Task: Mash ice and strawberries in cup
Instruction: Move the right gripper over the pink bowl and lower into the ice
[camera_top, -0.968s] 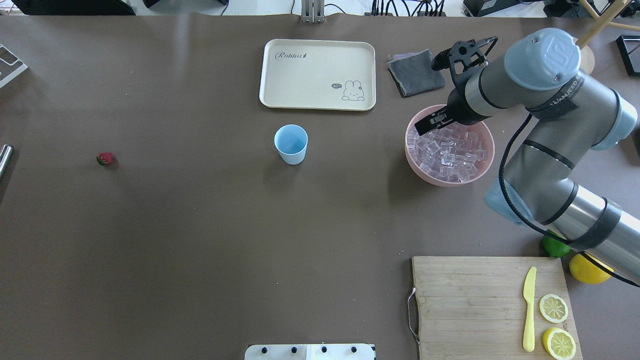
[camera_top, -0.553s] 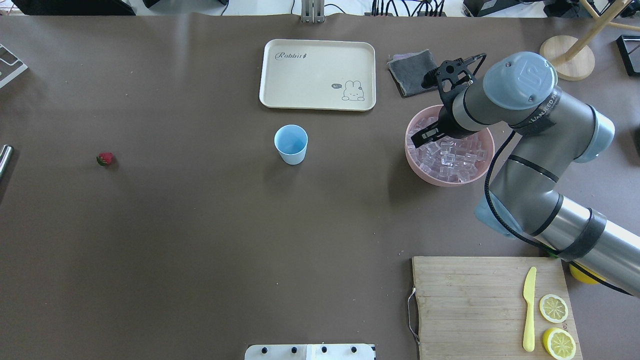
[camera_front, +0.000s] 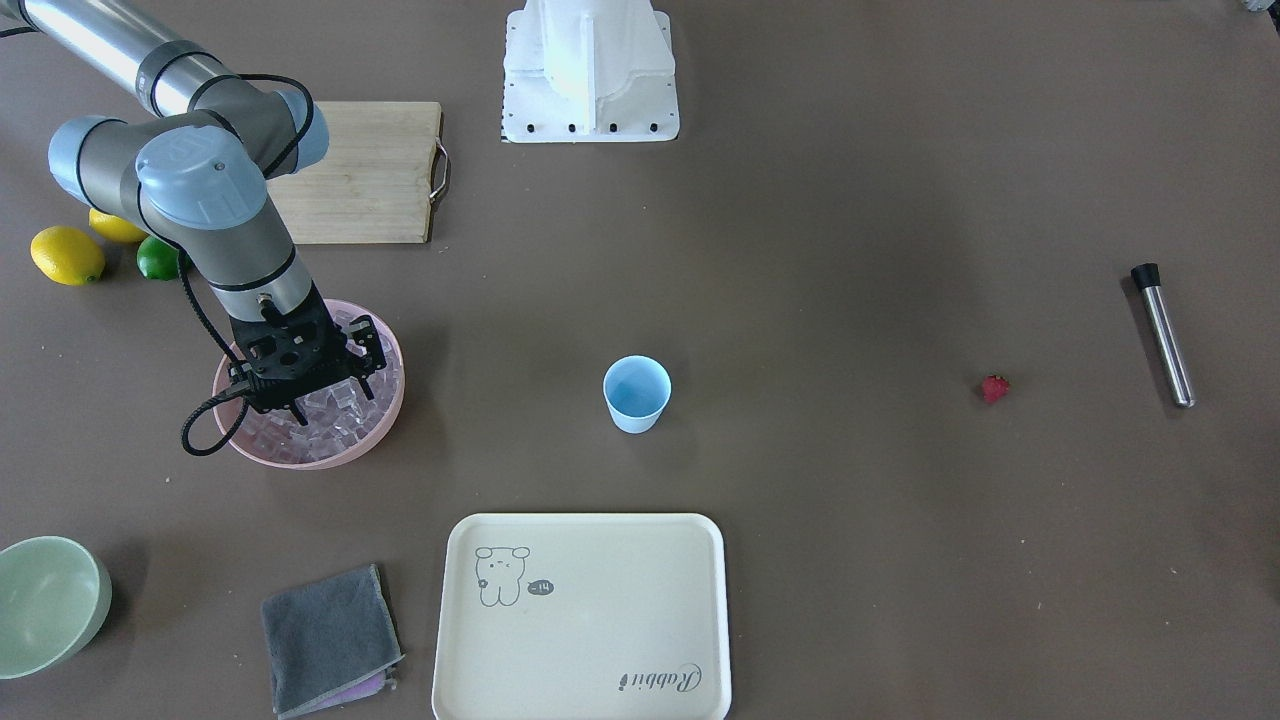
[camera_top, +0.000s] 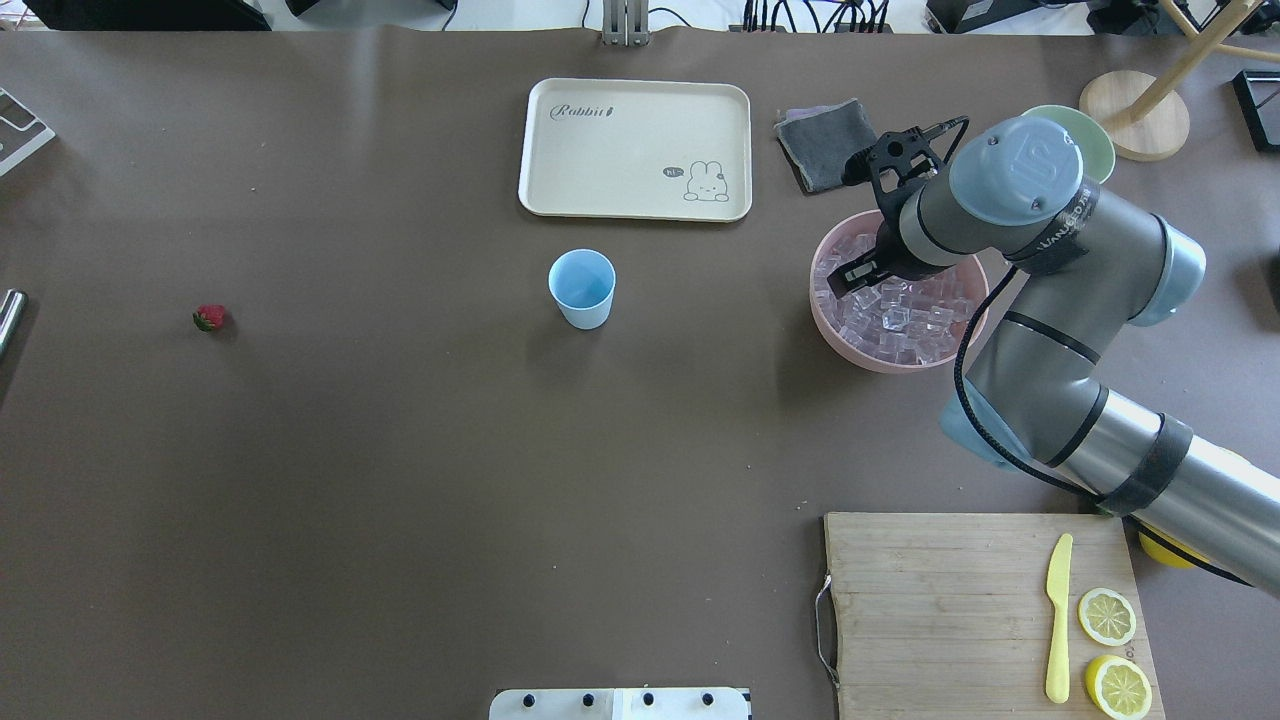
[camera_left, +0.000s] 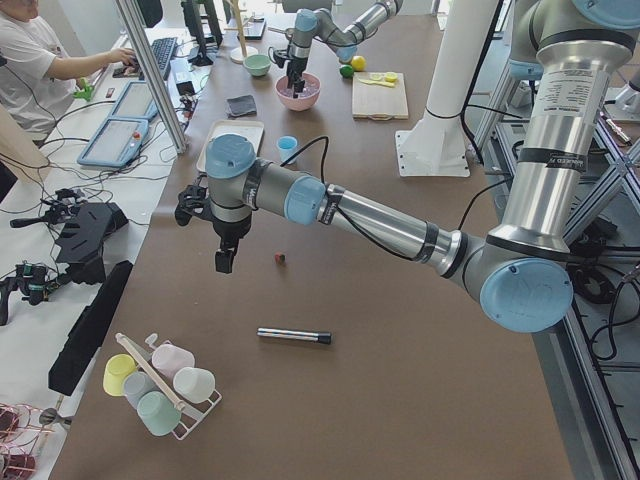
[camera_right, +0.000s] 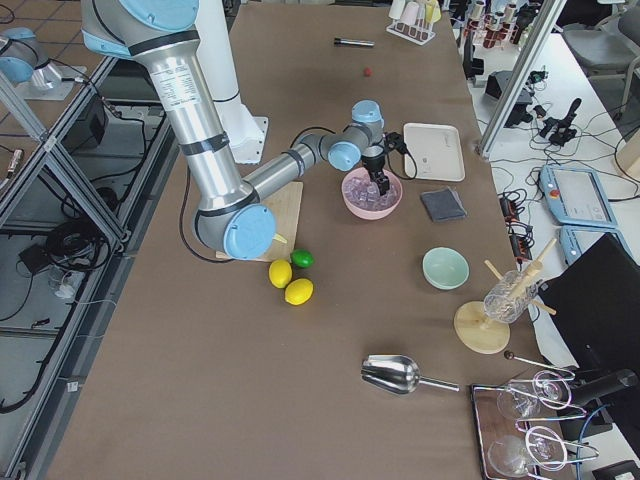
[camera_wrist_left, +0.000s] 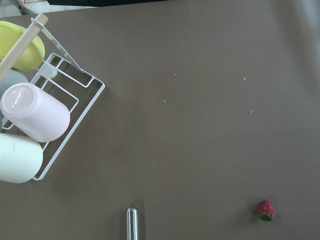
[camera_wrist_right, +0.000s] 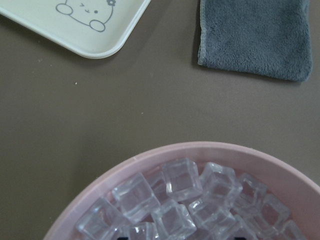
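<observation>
- Front-facing view: the right gripper (camera_front: 308, 404) reached down into a pink bowl (camera_front: 300, 462), its jaws apart and its tips among the ice (camera_front: 335, 430) heaped there. The light blue cup (camera_front: 636, 393) stood upright and alone at mid-table, well apart from the bowl. The strawberry (camera_front: 994, 388) lay far to the other side, near a steel rod (camera_front: 1165, 335).
- Overhead view: the cup sat between the bowl and the strawberry, just in front of a cream tray (camera_top: 634, 148). A wooden cutting board (camera_top: 940, 600) carried a yellow knife (camera_top: 1057, 620) and two lemon slices (camera_top: 1107, 617).
- Left-side view: the left gripper (camera_left: 224, 262) hung above the table beside the strawberry. Whether it was released or clenched could not be told.
- Right-side view: the right arm bent over the pink bowl, with a pale green bowl (camera_right: 445, 268) nearby.
- Left wrist view: the strawberry lay on bare table at lower right and a cup rack (camera_wrist_left: 75, 100) at upper left.
- Right wrist view: clear cubes filled the bowl, with a grey cloth (camera_wrist_right: 255, 35) beyond it.
</observation>
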